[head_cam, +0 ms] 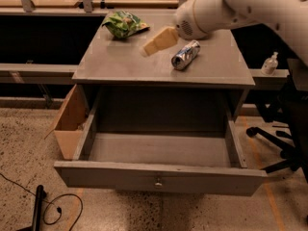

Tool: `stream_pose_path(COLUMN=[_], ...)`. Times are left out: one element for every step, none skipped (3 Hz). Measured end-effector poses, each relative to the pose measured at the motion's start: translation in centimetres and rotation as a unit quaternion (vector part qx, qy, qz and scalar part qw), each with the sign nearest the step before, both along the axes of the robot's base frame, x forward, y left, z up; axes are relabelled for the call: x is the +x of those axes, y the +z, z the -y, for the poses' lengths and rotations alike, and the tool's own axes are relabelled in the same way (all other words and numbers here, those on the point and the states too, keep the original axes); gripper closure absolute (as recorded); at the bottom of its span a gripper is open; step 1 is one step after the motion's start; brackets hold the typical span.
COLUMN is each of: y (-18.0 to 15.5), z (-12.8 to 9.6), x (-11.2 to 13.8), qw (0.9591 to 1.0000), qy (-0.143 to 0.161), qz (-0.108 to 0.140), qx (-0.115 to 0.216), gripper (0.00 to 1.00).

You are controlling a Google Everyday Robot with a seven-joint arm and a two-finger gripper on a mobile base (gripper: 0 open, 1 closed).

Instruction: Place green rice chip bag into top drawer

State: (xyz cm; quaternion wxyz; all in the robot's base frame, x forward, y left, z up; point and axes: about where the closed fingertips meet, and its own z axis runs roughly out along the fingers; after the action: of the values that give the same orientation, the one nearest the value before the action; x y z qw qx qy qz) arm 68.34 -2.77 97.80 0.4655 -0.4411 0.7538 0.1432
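Note:
The green rice chip bag (124,23) lies crinkled at the far left corner of the grey cabinet top (125,64). The top drawer (159,177) is pulled wide open toward the camera, its inside bare, with a small round knob on the front panel. My gripper (153,43), with cream-coloured fingers, hangs over the middle of the cabinet top, to the right of the bag and apart from it, left of the can. The white arm reaches in from the upper right.
A crushed silver-blue can (186,55) lies on the cabinet top right of the gripper. A brown cardboard box (72,124) stands open at the drawer's left. A cable (53,208) lies on the floor at lower left, a chair base (279,148) at right.

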Motion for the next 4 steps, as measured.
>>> stream_pose_path(y=[1.6, 1.6, 1.5, 0.5], z=[-0.5, -0.5, -0.2, 0.6], x=[1.5, 1.4, 2.7, 8.7], qw=[0.9985, 0.9986, 0.9962, 0.9863], qy=[-0.034, -0.034, -0.063, -0.132], qz=[0.007, 0.007, 0.023, 0.053], qx=[0.041, 0.041, 0.055, 0.085], gripper=[0.00, 0.00, 0.00, 0.00])
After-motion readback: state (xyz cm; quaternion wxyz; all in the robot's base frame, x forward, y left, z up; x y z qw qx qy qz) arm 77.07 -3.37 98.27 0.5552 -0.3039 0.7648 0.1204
